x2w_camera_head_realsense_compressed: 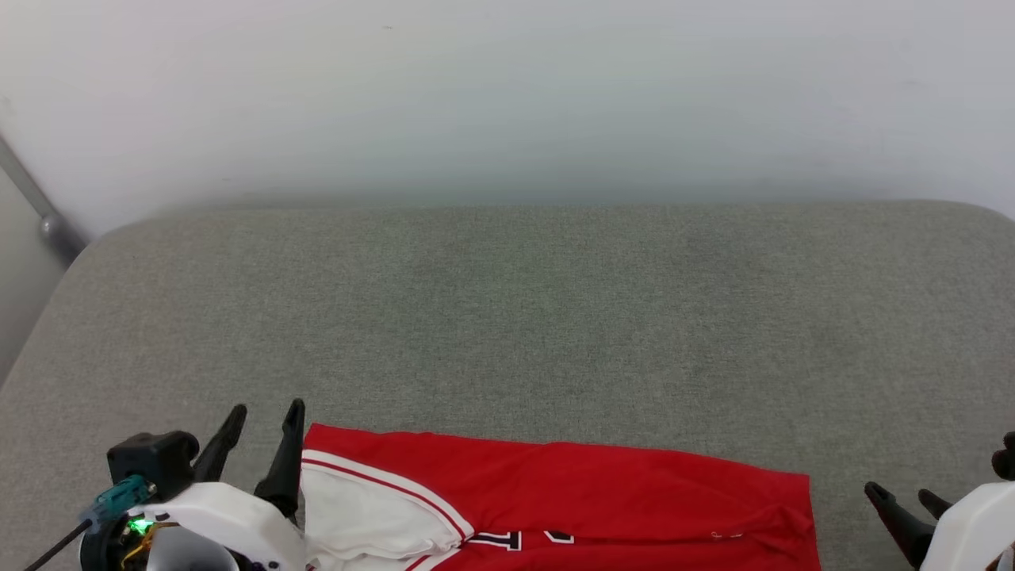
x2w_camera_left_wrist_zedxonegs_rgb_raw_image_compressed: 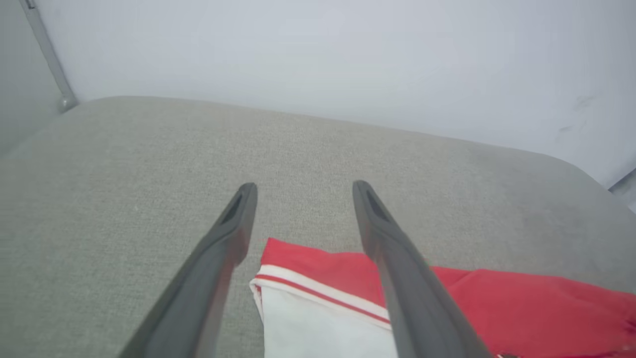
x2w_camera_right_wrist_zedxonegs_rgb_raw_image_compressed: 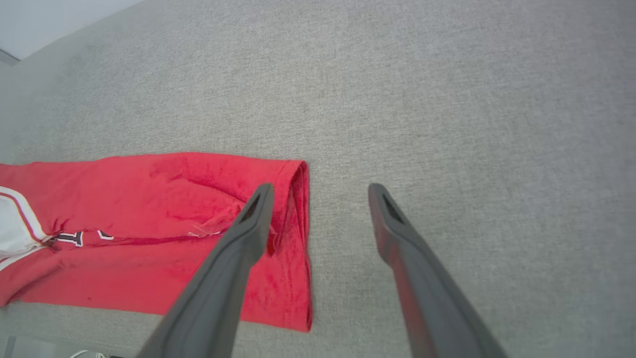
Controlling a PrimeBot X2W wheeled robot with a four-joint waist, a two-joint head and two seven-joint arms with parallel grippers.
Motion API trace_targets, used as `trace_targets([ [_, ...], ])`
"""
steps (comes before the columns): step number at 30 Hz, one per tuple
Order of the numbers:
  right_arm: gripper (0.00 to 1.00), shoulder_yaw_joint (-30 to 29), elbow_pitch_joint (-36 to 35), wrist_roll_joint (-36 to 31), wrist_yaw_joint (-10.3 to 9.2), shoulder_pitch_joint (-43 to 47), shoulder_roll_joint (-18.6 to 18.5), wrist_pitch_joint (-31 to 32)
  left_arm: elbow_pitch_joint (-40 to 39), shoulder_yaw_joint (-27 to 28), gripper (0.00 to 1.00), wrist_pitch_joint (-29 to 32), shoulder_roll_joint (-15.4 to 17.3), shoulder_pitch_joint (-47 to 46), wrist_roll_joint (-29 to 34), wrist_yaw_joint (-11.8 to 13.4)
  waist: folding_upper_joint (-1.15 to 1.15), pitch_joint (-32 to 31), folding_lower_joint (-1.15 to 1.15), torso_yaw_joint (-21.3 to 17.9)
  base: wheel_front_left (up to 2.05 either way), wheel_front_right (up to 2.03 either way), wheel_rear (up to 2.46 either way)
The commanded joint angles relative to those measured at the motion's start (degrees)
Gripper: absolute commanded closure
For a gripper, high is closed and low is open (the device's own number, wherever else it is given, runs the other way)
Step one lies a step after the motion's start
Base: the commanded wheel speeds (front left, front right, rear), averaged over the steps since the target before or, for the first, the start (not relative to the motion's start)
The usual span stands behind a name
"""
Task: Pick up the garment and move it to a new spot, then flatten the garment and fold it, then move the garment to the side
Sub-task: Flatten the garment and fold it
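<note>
The garment point(x2w_camera_head_realsense_compressed: 603, 492), a red jersey with a white sleeve and striped trim, lies folded into a long strip along the near edge of the grey cushion. My left gripper point(x2w_camera_head_realsense_compressed: 266, 416) stands open just left of its sleeve end, fingers empty. In the left wrist view the gripper point(x2w_camera_left_wrist_zedxonegs_rgb_raw_image_compressed: 304, 191) hovers above the garment's point(x2w_camera_left_wrist_zedxonegs_rgb_raw_image_compressed: 323, 288) corner. My right gripper point(x2w_camera_head_realsense_compressed: 904, 498) is open at the lower right, apart from the hem. The right wrist view shows that gripper point(x2w_camera_right_wrist_zedxonegs_rgb_raw_image_compressed: 320, 194) straddling the garment's point(x2w_camera_right_wrist_zedxonegs_rgb_raw_image_compressed: 149, 233) hem edge from above, holding nothing.
The grey cushion point(x2w_camera_head_realsense_compressed: 515, 317) stretches wide behind the garment up to a pale wall point(x2w_camera_head_realsense_compressed: 507, 95). A grey pole point(x2w_camera_head_realsense_compressed: 36, 202) leans at the far left corner. The cushion's near edge runs just below the garment point(x2w_camera_right_wrist_zedxonegs_rgb_raw_image_compressed: 59, 338).
</note>
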Motion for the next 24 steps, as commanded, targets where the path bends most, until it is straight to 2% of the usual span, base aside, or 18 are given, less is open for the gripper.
trace_targets([
  [1,0.0,-1.3,0.0,0.1,-0.03,-1.4,-0.1,2.6,-0.8,0.2,0.0,-2.6,-0.9,-1.4,1.6,0.6,0.0,0.2,0.01,0.2,0.0,0.0,0.0],
  [6,0.0,-3.3,0.7,-0.7,-0.03,-2.3,0.5,9.4,-2.0,0.2,0.0,-8.4,-2.9,-3.6,5.2,2.8,0.0,1.2,0.01,1.7,0.0,0.0,0.0],
  [11,0.0,-3.3,1.2,-1.1,-0.03,-3.6,2.1,12.0,-3.3,-0.5,0.0,-11.3,-3.8,-5.6,7.9,3.3,0.0,3.8,0.01,3.3,0.0,0.0,0.0],
  [19,0.0,-2.5,7.1,-1.2,-0.03,-6.1,4.9,13.6,-4.6,-2.2,0.0,-13.2,-5.3,-9.0,10.5,2.5,0.0,8.9,0.01,6.1,0.0,0.0,0.0],
  [24,0.0,-0.4,13.3,-0.3,-0.02,-5.8,6.0,14.7,-4.4,-2.7,0.0,-13.3,-4.8,-9.8,11.3,2.1,0.0,10.2,0.01,6.7,0.0,0.0,0.0],
])
